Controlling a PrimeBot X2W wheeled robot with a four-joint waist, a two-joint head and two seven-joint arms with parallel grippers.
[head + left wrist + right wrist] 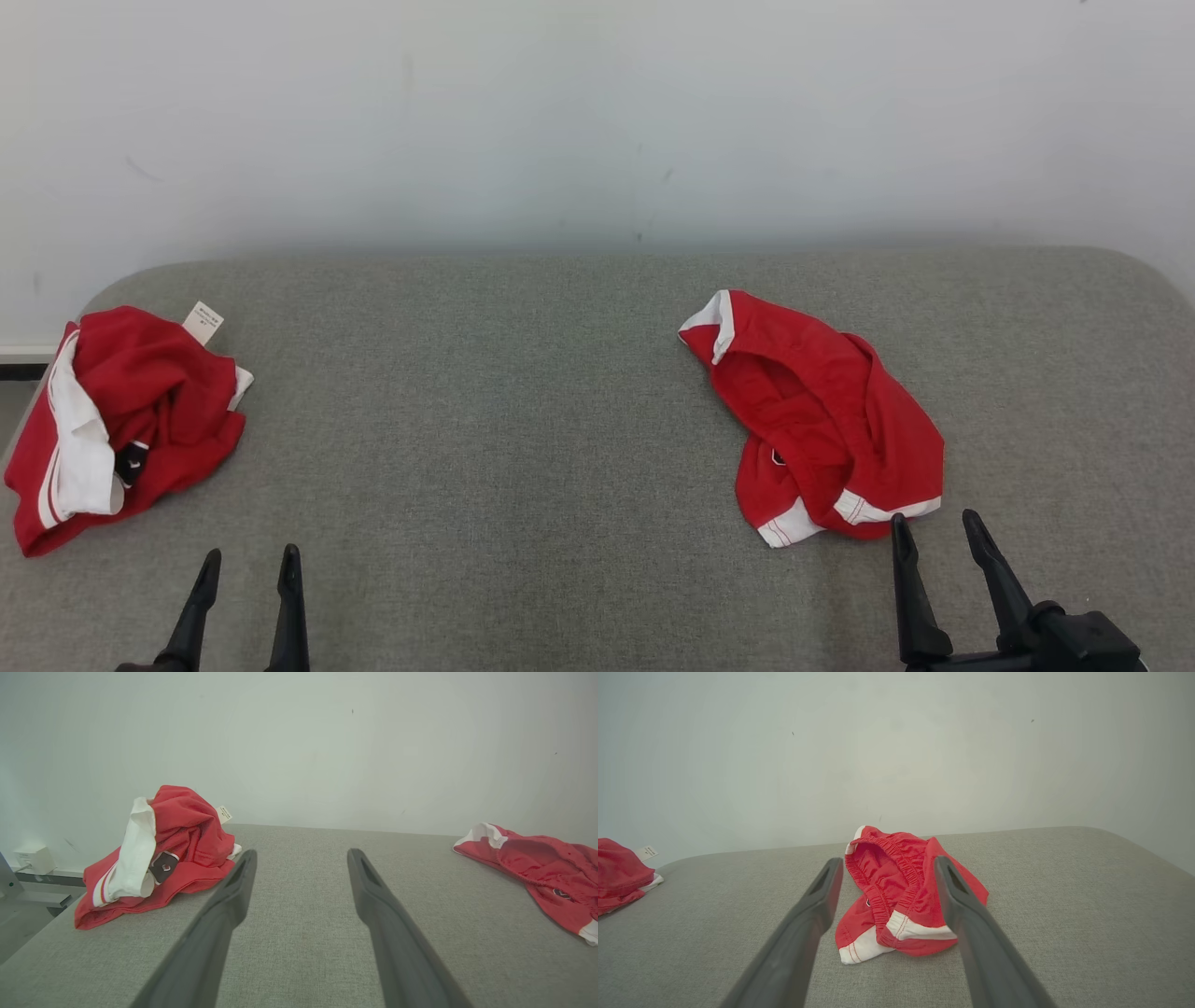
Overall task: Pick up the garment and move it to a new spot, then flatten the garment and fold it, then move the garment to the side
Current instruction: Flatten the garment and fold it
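The head camera looks from above, forward and down over the grey cushion toward the white wall. Both wrist cameras sit low over the cushion, facing that wall. The right one is close to the red shorts. All three views share the shorts and the red bundle.

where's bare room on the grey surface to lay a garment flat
Widest free patch: the middle of the grey surface, between the left red garment and the right red garment. A narrower strip lies right of the right red garment. Crowded near the open right gripper, close by that garment.
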